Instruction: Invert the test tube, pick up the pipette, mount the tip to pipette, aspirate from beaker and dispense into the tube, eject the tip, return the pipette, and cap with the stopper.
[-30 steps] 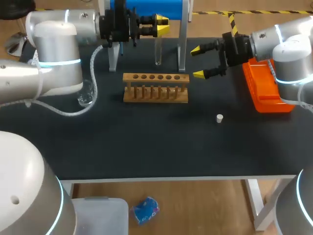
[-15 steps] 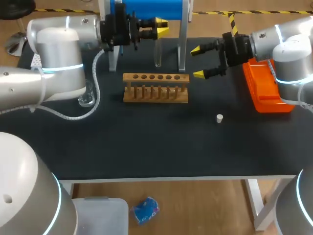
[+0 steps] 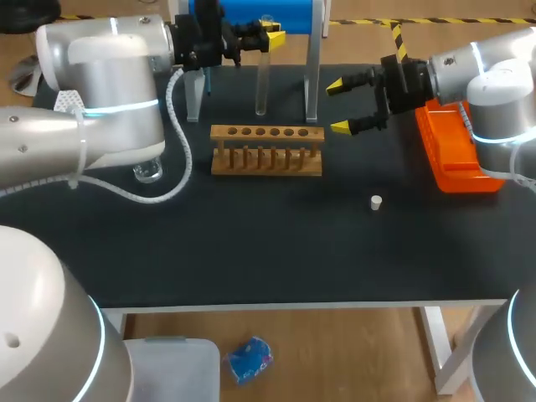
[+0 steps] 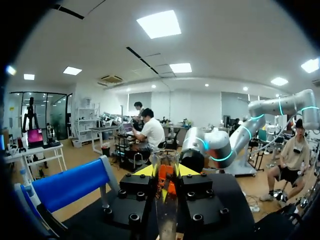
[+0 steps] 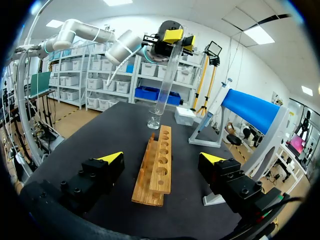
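Black table (image 3: 251, 251): tube (image 3: 261, 79) clamped in left gripper (image 3: 266, 35) at the rear.
Left arm (image 3: 100, 92) enters from the left side and lies along the rear edge; right arm (image 3: 494, 84) enters from the right side, above the orange box (image 3: 452, 155) at the right edge. Blue stand (image 3: 289, 17) occupies the rear centre, with the wooden rack (image 3: 266, 151) in front of it. Left gripper has one yellow finger on each side of the tube's upper end. The tube hangs upright between stand and rack, apart from the rack; its upper end appears to be the mouth. Right gripper (image 3: 337, 106) is spread wide, holds nothing, and sits just beyond the rack's right end. Beaker (image 3: 149, 172) stands left of the rack, beside the left arm. Stopper (image 3: 377, 201) lies on the table right of and in front of the rack, well apart from both grippers.
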Controlling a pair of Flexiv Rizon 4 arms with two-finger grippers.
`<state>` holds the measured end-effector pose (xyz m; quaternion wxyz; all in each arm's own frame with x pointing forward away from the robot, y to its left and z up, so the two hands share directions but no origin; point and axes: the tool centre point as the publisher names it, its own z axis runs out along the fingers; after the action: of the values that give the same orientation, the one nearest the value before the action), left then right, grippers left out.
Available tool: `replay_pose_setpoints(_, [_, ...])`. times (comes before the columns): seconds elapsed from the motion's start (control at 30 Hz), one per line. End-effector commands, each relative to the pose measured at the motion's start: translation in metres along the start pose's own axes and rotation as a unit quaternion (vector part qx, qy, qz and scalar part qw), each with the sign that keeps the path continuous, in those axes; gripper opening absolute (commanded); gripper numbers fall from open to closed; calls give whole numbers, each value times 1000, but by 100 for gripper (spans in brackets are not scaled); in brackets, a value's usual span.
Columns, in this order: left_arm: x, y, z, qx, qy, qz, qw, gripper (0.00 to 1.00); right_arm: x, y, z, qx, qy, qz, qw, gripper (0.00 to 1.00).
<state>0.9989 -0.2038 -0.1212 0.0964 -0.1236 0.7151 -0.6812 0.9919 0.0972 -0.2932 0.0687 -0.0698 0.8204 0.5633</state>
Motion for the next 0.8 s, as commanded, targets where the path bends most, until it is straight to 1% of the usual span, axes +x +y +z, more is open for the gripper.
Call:
replay_pose_setpoints(0.03, [-2, 8, 5, 18, -18, -3, 1000, 0, 0, 0, 0, 1, 0, 0, 1000, 100])
replay_pose_setpoints(0.13, [-5, 9, 5, 13, -19, -6, 1000, 0, 0, 0, 0, 1, 0, 0, 1000, 100])
replay_pose_setpoints(0.23, [-8, 10, 7, 17, -17, -7, 1000, 0, 0, 0, 0, 1, 0, 0, 1000, 100])
replay_pose_setpoints(0.3, [-10, 11, 8, 27, -17, -15, 999, 0, 0, 0, 0, 1, 0, 0, 1000, 100])
replay_pose_setpoints(0.33, [-11, 12, 9, 23, -18, -16, 999, 0, 0, 0, 0, 1, 0, 0, 1000, 100])
replay_pose_setpoints(0.4, [-12, 13, 11, 35, -10, -9, 999, 0, 0, 0, 0, 1, 0, 0, 1000, 100])
replay_pose_setpoints(0.47, [-14, 15, 13, 23, -6, -9, 1000, 0, 0, 0, 0, 1, 0, 0, 1000, 100])
replay_pose_setpoints(0.57, [-16, 18, 15, 46, 9, 3, 999, 0, 0, 0, 0, 1, 0, 0, 1000, 100])
replay_pose_setpoints(0.7, [-17, 23, 16, 57, 24, 21, 998, 0, 0, 0, 0, 1, 0, 0, 1000, 100])
replay_pose_setpoints(0.8, [-17, 29, 18, 62, 36, 20, 997, 0, 0, 0, 0, 1, 0, 0, 1000, 100])
